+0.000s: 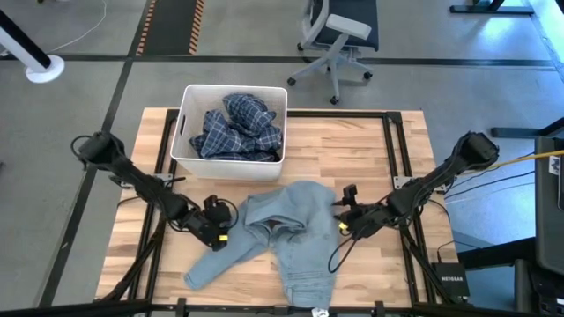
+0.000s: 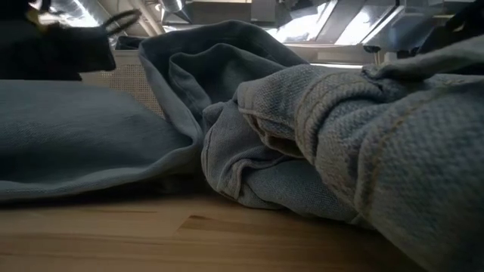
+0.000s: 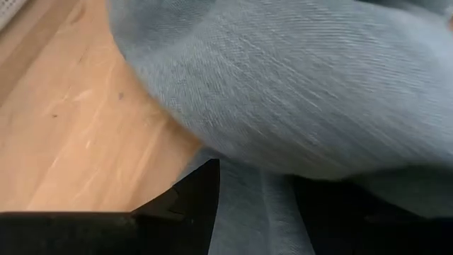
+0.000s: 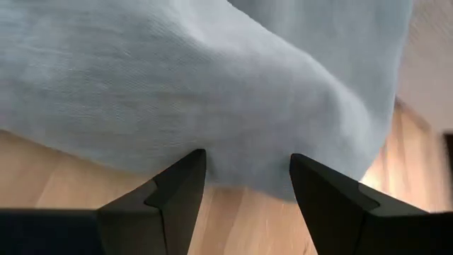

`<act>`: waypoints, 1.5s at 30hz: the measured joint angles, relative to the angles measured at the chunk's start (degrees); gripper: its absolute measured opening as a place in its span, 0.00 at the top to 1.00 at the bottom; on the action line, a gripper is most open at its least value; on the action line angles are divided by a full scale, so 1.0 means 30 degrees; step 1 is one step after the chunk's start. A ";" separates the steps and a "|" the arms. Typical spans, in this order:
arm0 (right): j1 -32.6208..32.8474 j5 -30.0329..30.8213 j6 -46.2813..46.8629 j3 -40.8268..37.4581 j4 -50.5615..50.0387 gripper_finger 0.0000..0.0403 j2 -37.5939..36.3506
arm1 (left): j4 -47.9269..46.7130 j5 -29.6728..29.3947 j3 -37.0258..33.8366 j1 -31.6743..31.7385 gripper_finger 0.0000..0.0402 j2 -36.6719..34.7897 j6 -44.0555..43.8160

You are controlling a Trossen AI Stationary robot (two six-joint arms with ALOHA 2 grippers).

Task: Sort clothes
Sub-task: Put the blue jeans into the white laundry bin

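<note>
Count on the table [image 1: 370, 158]: one white bin [image 1: 189, 132] at the far edge, with one dark blue plaid shirt [image 1: 236, 128] inside. One light blue denim [image 1: 295, 233] garment lies toward the near edge. Two arms, one pincer each: left pincer [image 1: 222, 226], right pincer [image 1: 344, 216]. One office chair [image 1: 339, 31] stands beyond the table.

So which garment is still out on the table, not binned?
The light blue denim, spread between both grippers; the dark blue plaid shirt is in the white bin.
</note>
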 joint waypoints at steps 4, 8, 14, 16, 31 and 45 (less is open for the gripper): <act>-0.0036 0.0140 -0.3320 -0.0012 0.3088 0.44 0.1540 | 0.1778 0.0043 0.0000 0.0596 0.57 0.1214 0.0816; -0.0511 0.0183 -0.6758 0.0158 0.7336 0.44 0.3759 | 0.3971 0.0048 0.0000 0.1191 0.57 0.2247 0.2112; -0.1666 -0.1502 -1.0790 0.1719 1.1551 0.44 0.6854 | 0.7588 0.0365 0.0000 0.1704 0.57 0.3412 0.3827; -0.2113 -0.2042 -1.1614 0.2660 1.1943 0.44 0.7871 | 0.8816 0.0612 0.0000 0.1774 0.57 0.3779 0.4540; -0.4536 -0.6601 -1.5636 0.9247 1.3836 0.44 1.2026 | 1.2999 0.1558 -0.0022 0.2062 0.57 0.5006 0.6636; -0.5100 -0.7749 -1.6791 1.4257 1.1756 0.48 1.5174 | 1.3823 0.1727 0.0022 0.1997 0.57 0.5042 0.8062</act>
